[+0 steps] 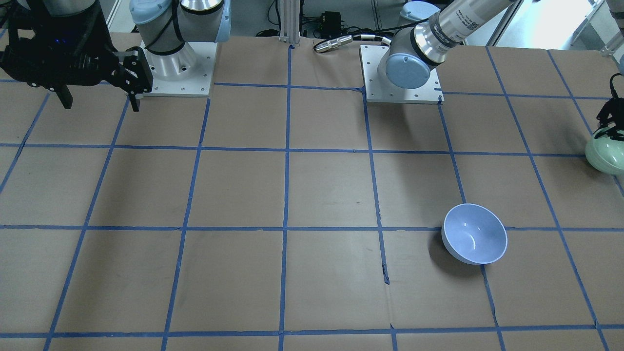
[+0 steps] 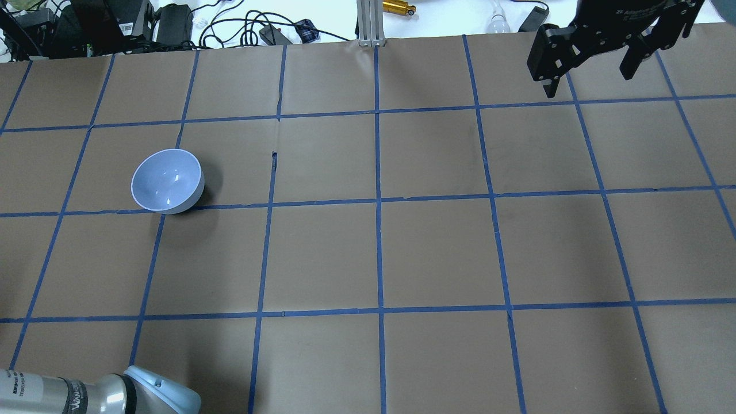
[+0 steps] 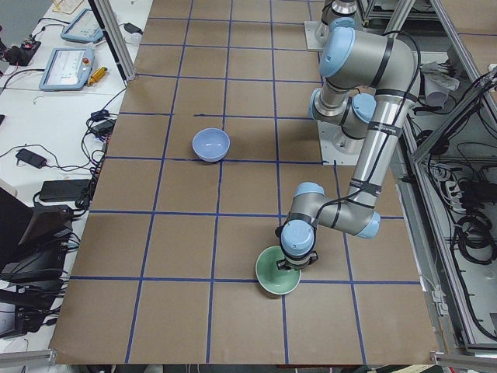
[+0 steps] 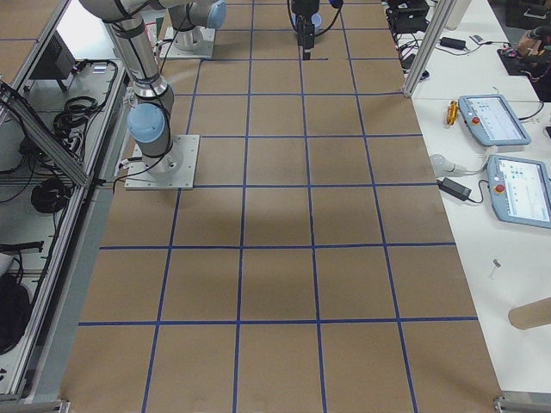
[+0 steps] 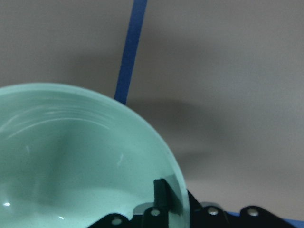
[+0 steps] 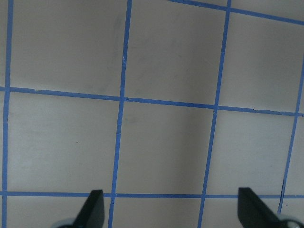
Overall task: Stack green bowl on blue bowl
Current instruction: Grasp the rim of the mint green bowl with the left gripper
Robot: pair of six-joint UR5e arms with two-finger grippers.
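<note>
One edge of green bowl [image 5: 71,161] pinched by left pincer [image 5: 172,192]: may be tilted, dropped short of blue bowl [image 1: 474,234]. Right pincer [image 6: 173,194] spread.

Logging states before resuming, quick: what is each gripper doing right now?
Left gripper: jaws closed on the green bowl at its rim.
Right gripper: jaws open, holding nothing.

green bowl [image 3: 278,273]: glossy mint, mouth up, at worktop's [image 3: 233,93] left end. blue bowl [image 1: 475,234]: glossy periwinkle, upright, empty, well apart from it.
</note>
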